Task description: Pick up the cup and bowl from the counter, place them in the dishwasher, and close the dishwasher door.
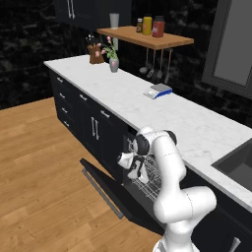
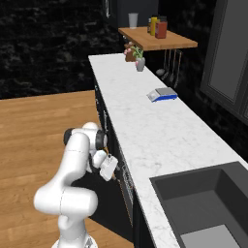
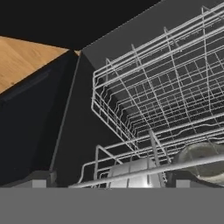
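Here the two-finger gripper [image 1: 132, 166] stands open and empty beside the white wire rack [image 3: 166, 100] of the black dishwasher [image 1: 142, 189]. The small white cup [image 3: 131, 171] and shallow speckled bowl [image 3: 202, 161] sit at the rack's near edge, above the lowered flat black dishwasher door [image 1: 106, 189].

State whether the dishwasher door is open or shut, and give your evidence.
Open. The dishwasher door lies folded down over the wooden floor, and the white wire rack inside is exposed.

arm [image 1: 170, 167]: glossy white rounded links | joints: dark bands | hand [image 1: 133, 166]: white body, small dark fingertips
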Available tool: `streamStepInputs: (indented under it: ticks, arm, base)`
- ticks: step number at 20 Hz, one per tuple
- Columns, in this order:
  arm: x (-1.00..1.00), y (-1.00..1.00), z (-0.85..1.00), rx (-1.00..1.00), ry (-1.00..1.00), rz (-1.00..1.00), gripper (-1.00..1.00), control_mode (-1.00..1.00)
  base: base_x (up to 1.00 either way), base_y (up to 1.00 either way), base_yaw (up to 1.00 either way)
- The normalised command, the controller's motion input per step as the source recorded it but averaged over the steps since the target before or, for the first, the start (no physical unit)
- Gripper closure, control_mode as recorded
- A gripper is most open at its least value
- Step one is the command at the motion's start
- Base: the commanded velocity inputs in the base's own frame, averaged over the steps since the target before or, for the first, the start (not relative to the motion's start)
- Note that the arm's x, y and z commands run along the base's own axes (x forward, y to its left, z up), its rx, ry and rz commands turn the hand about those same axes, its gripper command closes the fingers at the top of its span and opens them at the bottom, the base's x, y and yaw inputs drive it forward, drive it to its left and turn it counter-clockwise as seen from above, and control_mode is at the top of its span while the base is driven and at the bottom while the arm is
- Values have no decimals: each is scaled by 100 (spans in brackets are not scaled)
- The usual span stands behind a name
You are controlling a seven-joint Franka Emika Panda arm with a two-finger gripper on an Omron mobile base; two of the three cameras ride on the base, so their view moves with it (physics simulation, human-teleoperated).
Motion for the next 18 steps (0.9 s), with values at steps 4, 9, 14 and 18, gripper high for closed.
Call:
streamStepInputs:
  ticks: [4,9,14,18]
  arm:
    - [-97,73,73,0,0,2,-100,-100]
    - [-99,94,100,4,0,5,-100,-100]
    - [-86,100,94,4,0,0,-100,-100]
    - [-66,100,40,0,-5,-21,-100,-100]
  base:
    - [0,0,0]
    - [0,0,0]
    - [0,0,0]
    - [0,0,0]
